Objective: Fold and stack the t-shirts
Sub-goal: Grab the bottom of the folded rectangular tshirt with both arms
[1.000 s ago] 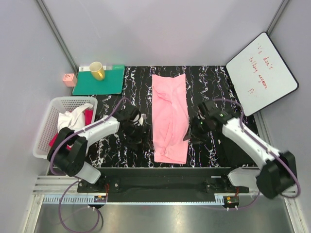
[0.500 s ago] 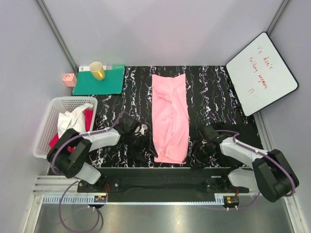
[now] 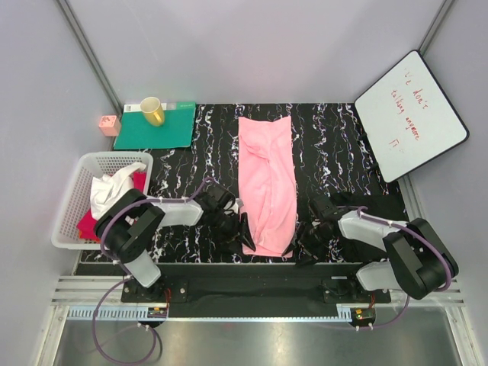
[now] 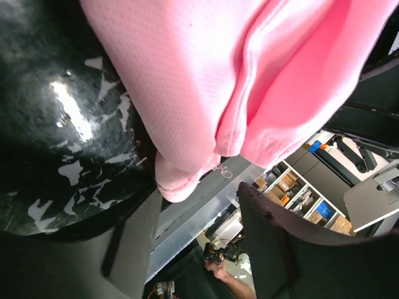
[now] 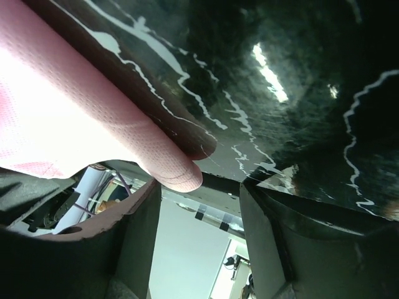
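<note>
At desk [image 3: 335, 145] center, light pink t-shirt [image 3: 267, 187] lies as a long strip 12 to 6 o'clock, left tool [image 3: 243, 235] & right tool [image 3: 295, 245] part-open at its 6 o'clock hem corners, nothing pinched; cloth prob light, limp, so pinch corners thru all layers.

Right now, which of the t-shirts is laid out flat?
The light pink t-shirt, stretched out on the table; the white t-shirt and magenta-red t-shirt sit crumpled in the basket.
</note>
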Robot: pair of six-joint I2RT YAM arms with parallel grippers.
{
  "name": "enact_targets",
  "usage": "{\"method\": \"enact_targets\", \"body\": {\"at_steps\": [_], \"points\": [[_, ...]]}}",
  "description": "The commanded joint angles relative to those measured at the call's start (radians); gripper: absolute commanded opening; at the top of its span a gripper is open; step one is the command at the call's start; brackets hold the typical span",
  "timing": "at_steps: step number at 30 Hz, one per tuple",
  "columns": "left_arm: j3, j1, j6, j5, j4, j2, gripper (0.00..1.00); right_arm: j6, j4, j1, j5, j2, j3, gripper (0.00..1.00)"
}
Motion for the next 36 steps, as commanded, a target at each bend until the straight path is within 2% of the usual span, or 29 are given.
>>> {"method": "enact_targets", "body": {"at_steps": [1,2,4,5,6,10,14,17,18,21,26,29,31,32,33,36], "points": [[0.003,-0.004,0.049,-0.165,-0.004,0.068,0.51,-0.014,0.117,0.0,0.183,-0.007,0.032,0.59],[0.009,-0.004,0.055,-0.178,-0.017,0.083,0.35,-0.014,0.117,0.0,0.198,-0.01,0.039,0.58],[0.021,-0.004,0.061,-0.185,-0.026,0.097,0.19,-0.012,0.114,0.0,0.203,-0.026,0.045,0.57],[0.029,-0.004,0.066,-0.19,-0.036,0.109,0.04,-0.012,0.114,0.0,0.201,-0.033,0.051,0.57],[0.03,-0.004,0.072,-0.192,-0.041,0.116,0.0,-0.012,0.109,0.0,0.2,-0.041,0.052,0.57],[0.039,-0.004,0.081,-0.201,-0.066,0.128,0.0,-0.01,0.053,0.0,0.195,-0.143,0.072,0.64],[0.053,-0.004,0.084,-0.198,-0.07,0.142,0.0,-0.018,-0.003,0.0,0.226,-0.26,0.086,0.79],[0.062,-0.004,0.086,-0.193,-0.072,0.148,0.0,-0.018,0.0,0.0,0.249,-0.241,0.051,0.79],[0.066,-0.004,0.087,-0.195,-0.075,0.148,0.0,-0.036,0.016,0.0,0.237,-0.213,0.045,0.73],[0.078,-0.004,0.092,-0.198,-0.092,0.143,0.0,-0.076,0.033,0.0,0.189,-0.095,0.039,0.64],[0.104,-0.004,0.101,-0.218,-0.122,0.137,0.0,-0.109,0.037,0.0,0.206,0.003,0.051,0.61],[0.109,-0.004,0.101,-0.216,-0.126,0.134,0.0,-0.118,0.06,0.0,0.212,0.059,0.057,0.52],[0.112,-0.004,0.102,-0.219,-0.133,0.131,0.0,-0.122,0.097,0.0,0.21,0.106,0.062,0.35],[0.115,-0.004,0.102,-0.224,-0.139,0.128,0.0,-0.126,0.111,-0.002,0.209,0.123,0.065,0.1],[0.116,-0.004,0.106,-0.228,-0.144,0.126,0.0,-0.136,0.111,0.0,0.206,0.138,0.069,0.0],[0.119,0.0,0.116,-0.248,-0.182,0.111,0.0,-0.164,0.089,0.0,0.186,0.168,0.1,0.0]]}}
